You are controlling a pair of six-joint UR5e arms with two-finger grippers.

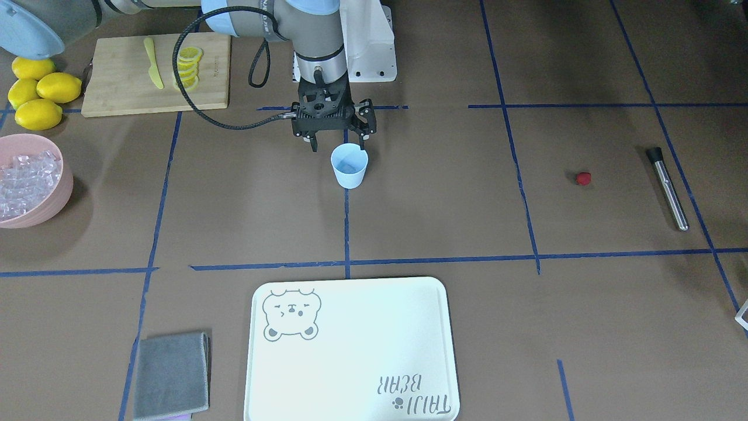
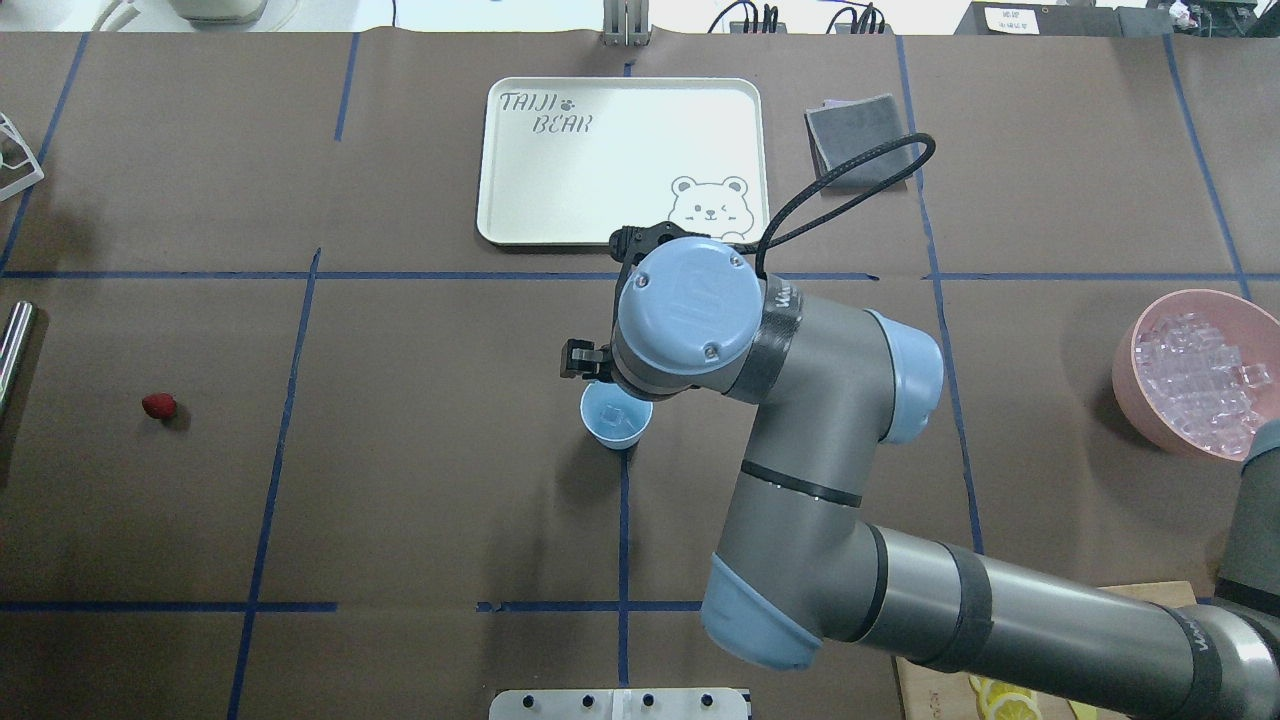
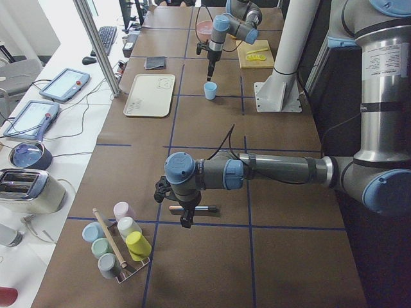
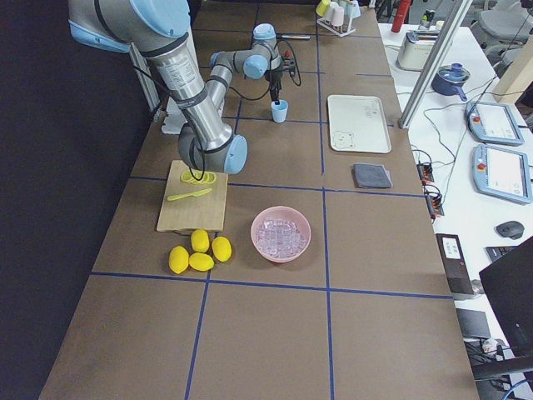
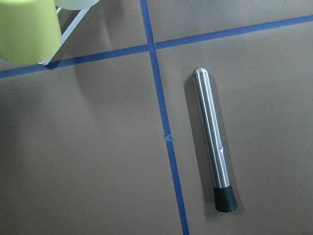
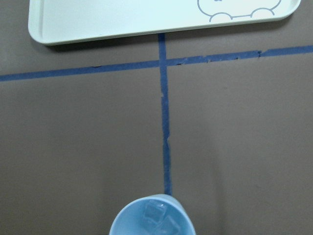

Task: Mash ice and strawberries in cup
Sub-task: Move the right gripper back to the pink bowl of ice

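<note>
The pale blue cup (image 1: 349,168) stands upright mid-table, with two clear ice cubes (image 6: 155,213) in it. It also shows in the overhead view (image 2: 615,416). My right gripper (image 1: 339,145) hangs just above and behind the cup, open and empty. The red strawberry (image 1: 583,178) lies alone on the table, far from the cup, also in the overhead view (image 2: 158,405). A steel muddler (image 5: 213,142) lies below my left wrist camera. My left gripper (image 3: 184,217) shows only in the exterior left view, over the muddler; it is open.
A pink bowl (image 1: 58,196) of ice sits at the right arm's side, beside lemons (image 1: 38,93) and a chopping board (image 1: 117,88) with lemon slices and a yellow knife. A white tray (image 1: 350,351) and grey cloth (image 1: 171,374) lie at the far edge. A cup rack (image 3: 119,247) stands near the muddler.
</note>
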